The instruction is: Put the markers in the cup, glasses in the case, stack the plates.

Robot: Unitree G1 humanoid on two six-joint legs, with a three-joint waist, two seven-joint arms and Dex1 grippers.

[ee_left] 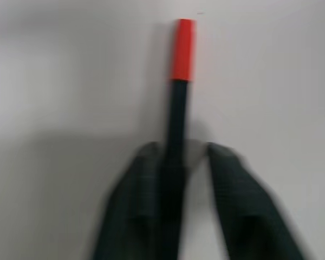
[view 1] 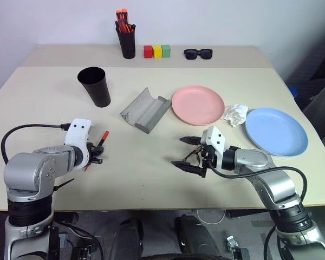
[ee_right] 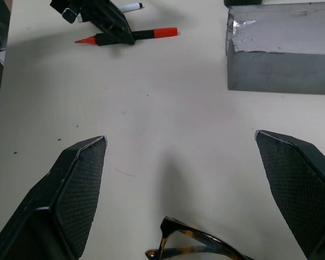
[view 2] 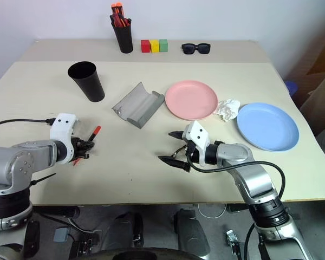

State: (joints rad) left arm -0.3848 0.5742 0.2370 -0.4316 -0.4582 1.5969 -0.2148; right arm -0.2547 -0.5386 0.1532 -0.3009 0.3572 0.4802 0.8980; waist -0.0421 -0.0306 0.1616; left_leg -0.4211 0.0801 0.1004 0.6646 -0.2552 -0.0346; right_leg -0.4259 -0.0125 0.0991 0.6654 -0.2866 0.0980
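Here we note the left claw (view 2: 84, 145) closing on the marker (view 1: 100, 142), not yet gripping its black barrel, with the red cap sticking out ahead of the fingertips and a short tip behind them. The marker lies low at the table (view 1: 54, 81); we cannot tell whether it is lifted yet. It should handle light and stiff, but the smooth round barrel may roll or slip in the fingers, so a hold near mid-length seems best. The cup (view 1: 95, 85) stands upright ahead of the left claw, well apart; it looks light and easy to tip, so we judge the marker should go in from above.

The right claw (view 1: 185, 153) stands wide open, holding nothing. The glasses (ee_right: 197, 245) lie just beneath and between its fingers, close to the wrist. We judge them light and fragile, thin-framed, with lenses to avoid; the bridge or the frame front looks the safest hold. The case (view 1: 145, 110) lies open ahead of the right claw, to its left. The pink plate (view 1: 197, 104) and blue plate (view 1: 275, 130) lie apart and unstacked, beyond and to the right of that claw; stiff, shallow and slick, to be taken at the rim.
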